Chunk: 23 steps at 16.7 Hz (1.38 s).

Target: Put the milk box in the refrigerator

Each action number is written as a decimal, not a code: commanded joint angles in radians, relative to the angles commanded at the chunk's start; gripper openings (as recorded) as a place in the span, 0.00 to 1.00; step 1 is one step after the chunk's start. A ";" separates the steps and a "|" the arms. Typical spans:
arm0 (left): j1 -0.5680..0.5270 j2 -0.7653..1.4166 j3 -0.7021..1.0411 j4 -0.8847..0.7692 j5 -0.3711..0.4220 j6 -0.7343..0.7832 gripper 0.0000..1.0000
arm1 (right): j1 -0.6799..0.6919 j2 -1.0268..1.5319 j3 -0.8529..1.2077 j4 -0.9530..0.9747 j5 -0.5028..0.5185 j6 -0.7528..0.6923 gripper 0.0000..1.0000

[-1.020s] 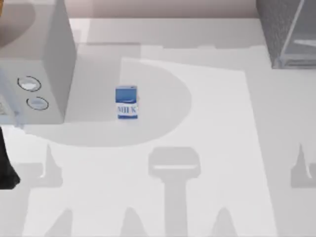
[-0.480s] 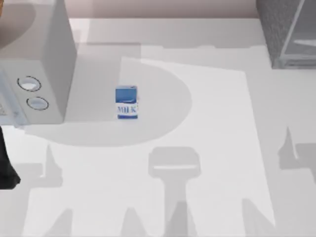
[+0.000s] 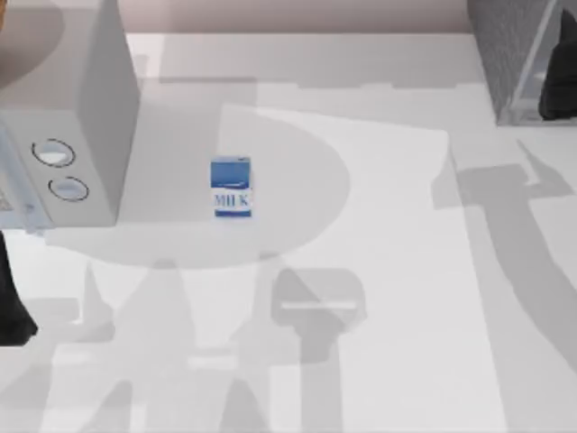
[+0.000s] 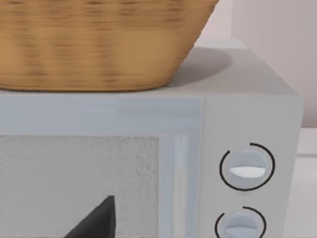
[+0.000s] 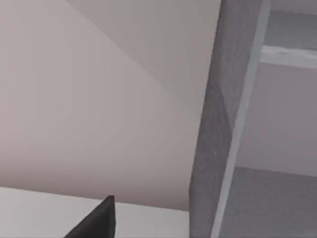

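Note:
The milk box [image 3: 232, 188], a small blue carton with a white band, stands upright on the table left of centre, with neither arm near it. The refrigerator [image 3: 518, 54] is the dark grey speckled cabinet at the far right corner. Its speckled side wall [image 5: 218, 119] and pale frame fill the right wrist view close up, with a shelf showing behind the frame. My right arm [image 3: 559, 86] is a dark shape against the refrigerator's front at the right edge. My left arm [image 3: 11, 302] stays at the left edge, in front of the microwave.
A light grey microwave [image 3: 63, 135] with two round dials [image 4: 246, 167] stands at the left, with a wicker basket [image 4: 99, 39] on top of it. Arm shadows lie across the white table [image 3: 397, 271] in front of and to the right of the carton.
My right arm has moved up the right side and now shows against the refrigerator, its shadow sweeping with it. The milk box and left arm have not moved.

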<state>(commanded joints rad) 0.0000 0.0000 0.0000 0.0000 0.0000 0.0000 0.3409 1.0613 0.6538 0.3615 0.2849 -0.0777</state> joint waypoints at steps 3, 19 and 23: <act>0.000 0.000 0.000 0.000 0.000 0.000 1.00 | 0.099 0.302 0.173 0.122 0.112 -0.027 1.00; 0.000 0.000 0.000 0.000 0.000 0.000 1.00 | 0.557 1.498 0.747 0.704 0.666 -0.004 1.00; 0.000 0.000 0.000 0.000 0.000 0.000 1.00 | 0.627 1.597 0.796 0.799 0.729 0.054 1.00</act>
<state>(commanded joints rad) 0.0000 0.0000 0.0000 0.0000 0.0000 0.0000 0.9677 2.6585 1.4496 1.1607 1.0142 -0.0238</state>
